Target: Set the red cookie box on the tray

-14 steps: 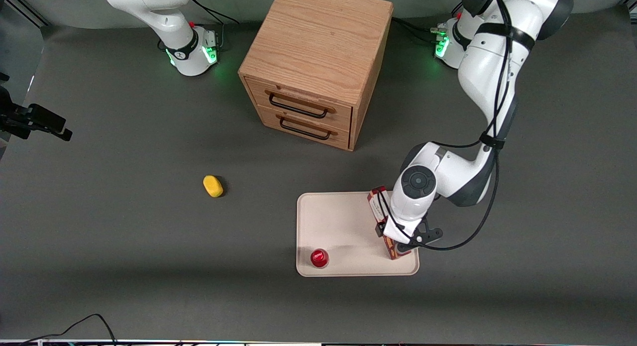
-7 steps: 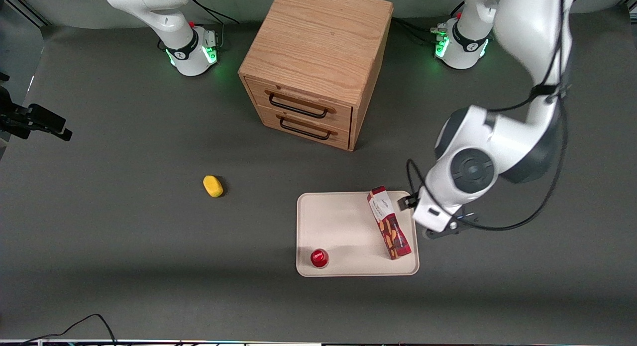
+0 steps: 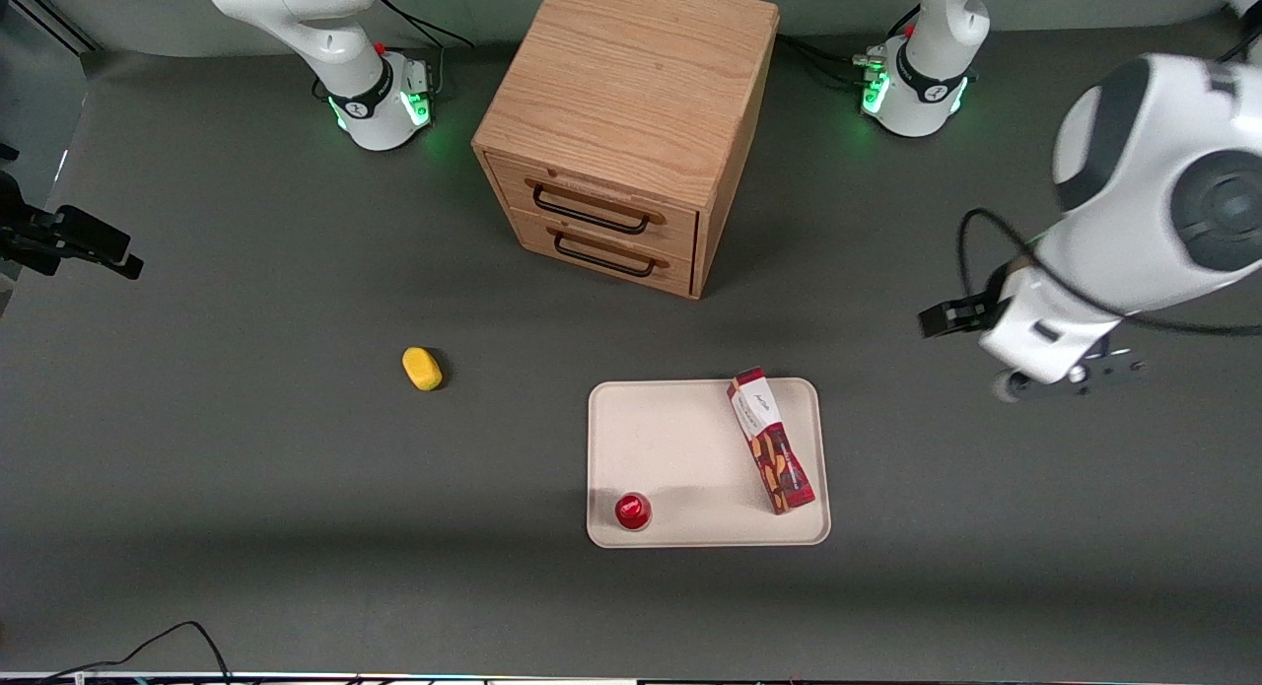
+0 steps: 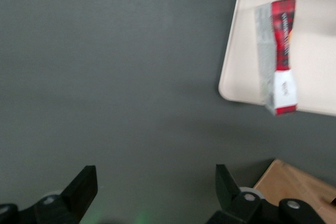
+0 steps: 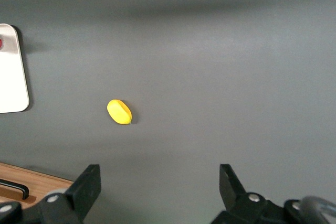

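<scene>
The front view looks steeply down on the whole table; both wrist views share its tray [image 3: 690,448].

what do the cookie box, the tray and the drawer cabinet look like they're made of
The red cookie box: printed cardboard, going by its sharp folded edges. The tray: probably matte plastic, cream, with a moulded rounded rim. The cabinet: light wood or veneer showing grain, with dark, likely metal handles. The open gripper hangs over bare table, away from all three.

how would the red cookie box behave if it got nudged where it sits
The red cookie box lies flat on the tray, so it would probably slide or pivot, not tip. A carton, likely light and stiff. The gripper is open, clear of it.
</scene>
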